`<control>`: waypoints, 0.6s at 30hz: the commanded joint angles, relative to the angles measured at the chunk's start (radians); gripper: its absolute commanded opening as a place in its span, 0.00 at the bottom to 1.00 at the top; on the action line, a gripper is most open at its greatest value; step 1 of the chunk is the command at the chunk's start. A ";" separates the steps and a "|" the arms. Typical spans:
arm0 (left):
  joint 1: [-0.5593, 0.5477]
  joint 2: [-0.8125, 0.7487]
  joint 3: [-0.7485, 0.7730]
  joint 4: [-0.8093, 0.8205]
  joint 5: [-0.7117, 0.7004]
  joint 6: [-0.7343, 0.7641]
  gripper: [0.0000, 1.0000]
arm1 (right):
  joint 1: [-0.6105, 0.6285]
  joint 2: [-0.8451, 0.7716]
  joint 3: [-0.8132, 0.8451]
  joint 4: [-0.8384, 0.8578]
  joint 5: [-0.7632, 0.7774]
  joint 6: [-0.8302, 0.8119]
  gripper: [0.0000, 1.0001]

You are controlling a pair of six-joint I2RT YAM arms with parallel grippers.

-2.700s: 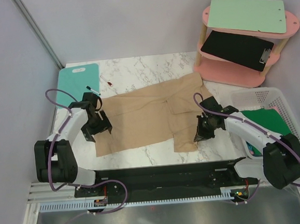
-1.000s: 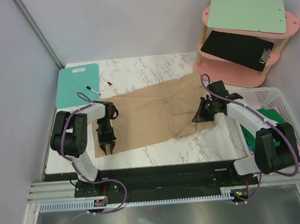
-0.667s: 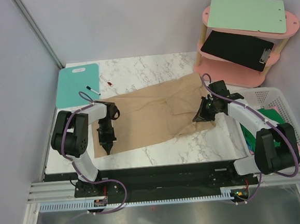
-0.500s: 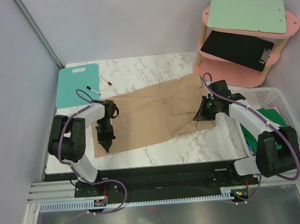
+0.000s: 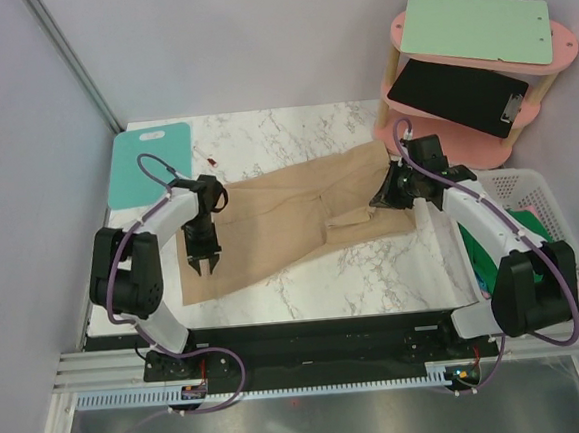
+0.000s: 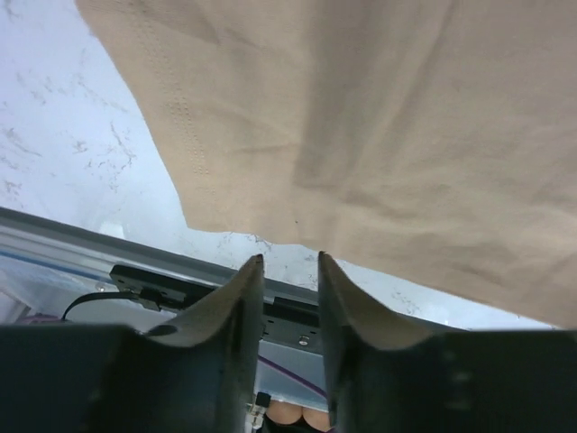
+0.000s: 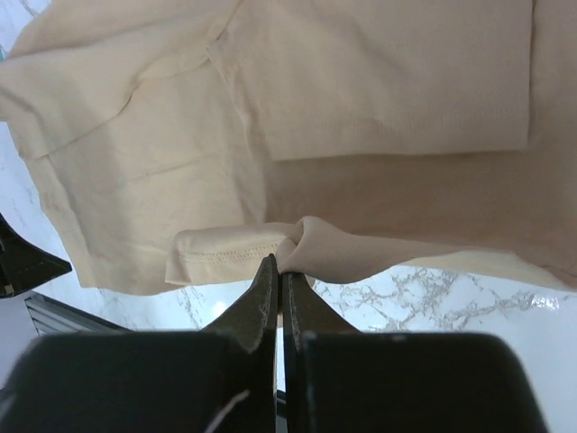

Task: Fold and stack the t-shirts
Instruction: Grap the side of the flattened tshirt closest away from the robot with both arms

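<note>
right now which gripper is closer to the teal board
Left. The left gripper hangs over the left end of the tan t-shirt, close to the teal board; the right gripper pinches the shirt's right end, across the table.

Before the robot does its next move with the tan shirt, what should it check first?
1. The right hand has hold of the tan t-shirt: ok, it is shut on a fold of cloth.
2. The left hand has hold too: not ok, its fingers stand apart with no cloth between them.
3. Shirt lies flat: not ok, it is bunched and folded over near the pinch.
4. Shirt is all on the table: ok.
5. The green t-shirt is in the basket: ok.
</note>
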State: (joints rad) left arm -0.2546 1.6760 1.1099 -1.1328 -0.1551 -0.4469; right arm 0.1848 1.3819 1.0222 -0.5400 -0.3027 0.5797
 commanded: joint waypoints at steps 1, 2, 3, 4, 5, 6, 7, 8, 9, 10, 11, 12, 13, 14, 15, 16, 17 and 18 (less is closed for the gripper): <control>0.008 0.040 0.070 -0.064 -0.080 -0.021 0.43 | -0.007 0.032 0.055 0.048 0.027 0.011 0.01; 0.015 0.042 0.083 -0.064 -0.066 -0.021 0.45 | -0.008 0.032 0.053 0.049 0.028 0.009 0.01; 0.018 0.041 0.088 -0.059 -0.063 -0.015 0.55 | -0.008 0.032 0.052 0.048 0.031 0.008 0.01; 0.023 0.037 0.090 -0.047 -0.063 -0.012 0.57 | -0.008 0.028 0.049 0.048 0.033 0.008 0.01; 0.040 0.036 0.091 -0.045 -0.061 -0.010 0.61 | -0.010 0.023 0.041 0.048 0.039 0.005 0.01; 0.051 0.033 0.090 -0.042 -0.060 0.000 0.65 | -0.015 0.022 0.038 0.048 0.043 0.003 0.01; 0.060 0.030 0.073 -0.036 -0.060 0.007 0.69 | -0.018 0.020 0.035 0.048 0.046 0.000 0.01; 0.089 0.027 0.064 -0.036 -0.057 0.013 0.72 | -0.018 0.020 0.030 0.049 0.048 -0.003 0.01; 0.106 0.019 0.051 -0.032 -0.051 0.029 0.73 | -0.024 0.025 0.029 0.048 0.045 -0.004 0.01; 0.121 0.013 0.022 -0.025 -0.037 0.036 0.75 | -0.025 0.026 0.029 0.048 0.042 -0.004 0.01; 0.150 0.013 0.009 -0.024 -0.031 0.045 0.75 | -0.027 0.031 0.029 0.049 0.036 -0.006 0.01; 0.162 0.010 -0.005 -0.019 -0.024 0.065 0.76 | -0.030 0.035 0.029 0.054 0.031 -0.006 0.01; 0.170 0.005 -0.028 -0.015 -0.020 0.074 0.77 | -0.030 0.039 0.029 0.055 0.025 -0.006 0.01; 0.190 0.004 -0.035 -0.009 -0.009 0.079 0.78 | -0.031 0.040 0.029 0.055 0.024 -0.004 0.01; 0.193 0.004 -0.039 -0.005 -0.001 0.082 0.78 | -0.033 0.046 0.027 0.060 0.020 -0.003 0.01; 0.196 0.016 -0.036 -0.004 0.009 0.085 0.78 | -0.031 0.048 0.027 0.060 0.017 -0.001 0.01; 0.198 0.027 -0.035 -0.005 0.014 0.091 0.78 | -0.033 0.051 0.027 0.063 0.016 0.000 0.01; 0.198 0.039 -0.033 -0.004 0.020 0.094 0.78 | -0.034 0.055 0.027 0.064 0.011 0.000 0.01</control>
State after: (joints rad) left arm -0.0586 1.7126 1.0718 -1.1481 -0.1738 -0.4107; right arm 0.1585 1.4227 1.0386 -0.5209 -0.2821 0.5797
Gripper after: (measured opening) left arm 0.778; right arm 0.012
